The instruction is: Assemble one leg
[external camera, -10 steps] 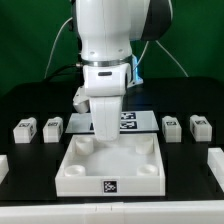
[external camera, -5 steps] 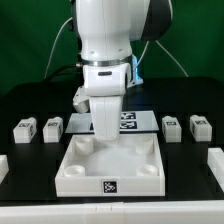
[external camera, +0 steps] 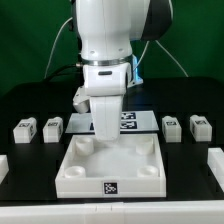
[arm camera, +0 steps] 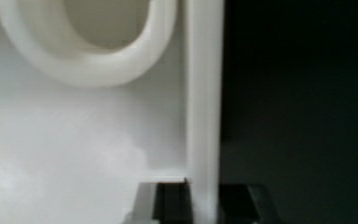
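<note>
Four legs, small white blocks with tags, stand on the black table in the exterior view: two at that view's left (external camera: 24,129) (external camera: 53,127) and two at its right (external camera: 172,125) (external camera: 200,127). The large white tray-like part (external camera: 70,172) lies in the middle. My gripper (external camera: 106,137) reaches down onto the tray's far wall, well away from every leg. In the wrist view my gripper (arm camera: 201,203) has one dark finger (arm camera: 167,203) on each side of the thin upright wall (arm camera: 201,100), both tight against it. A round socket (arm camera: 137,60) shows beside the wall.
The marker board (external camera: 138,119) lies flat behind the tray, partly hidden by the arm. White blocks sit at the table's near corners, at the exterior view's left (external camera: 3,165) and right (external camera: 214,160). Cables hang behind the arm.
</note>
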Robot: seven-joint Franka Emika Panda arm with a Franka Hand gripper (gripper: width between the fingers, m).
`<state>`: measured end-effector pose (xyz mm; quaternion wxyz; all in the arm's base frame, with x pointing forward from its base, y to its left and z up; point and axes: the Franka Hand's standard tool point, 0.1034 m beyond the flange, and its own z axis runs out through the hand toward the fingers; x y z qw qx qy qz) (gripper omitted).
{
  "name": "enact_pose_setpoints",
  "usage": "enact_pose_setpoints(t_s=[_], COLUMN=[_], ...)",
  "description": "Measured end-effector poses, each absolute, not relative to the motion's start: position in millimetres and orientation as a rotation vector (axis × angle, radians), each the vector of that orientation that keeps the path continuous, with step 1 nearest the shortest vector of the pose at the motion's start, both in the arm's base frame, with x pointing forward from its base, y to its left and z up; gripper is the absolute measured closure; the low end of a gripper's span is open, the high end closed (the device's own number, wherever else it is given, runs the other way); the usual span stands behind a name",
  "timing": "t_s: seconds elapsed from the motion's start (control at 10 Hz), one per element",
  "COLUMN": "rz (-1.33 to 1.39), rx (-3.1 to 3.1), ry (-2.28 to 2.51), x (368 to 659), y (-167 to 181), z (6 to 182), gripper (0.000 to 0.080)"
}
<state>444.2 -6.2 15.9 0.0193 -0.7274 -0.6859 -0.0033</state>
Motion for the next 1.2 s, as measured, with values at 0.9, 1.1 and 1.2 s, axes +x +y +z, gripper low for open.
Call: enact_pose_setpoints(t_s=[0.9, 1.1, 1.2], rz=[-0.142, -0.165, -0.182], rx=[-2.284, -2.259, -2.248], ry=[-2.095, -2.135, -2.156], x=[492.4, 494.8, 496.1], y=[66.2, 65.4, 65.0], z=[16.1, 16.1, 16.2], gripper=[0.0742, 0.0742, 0.0742])
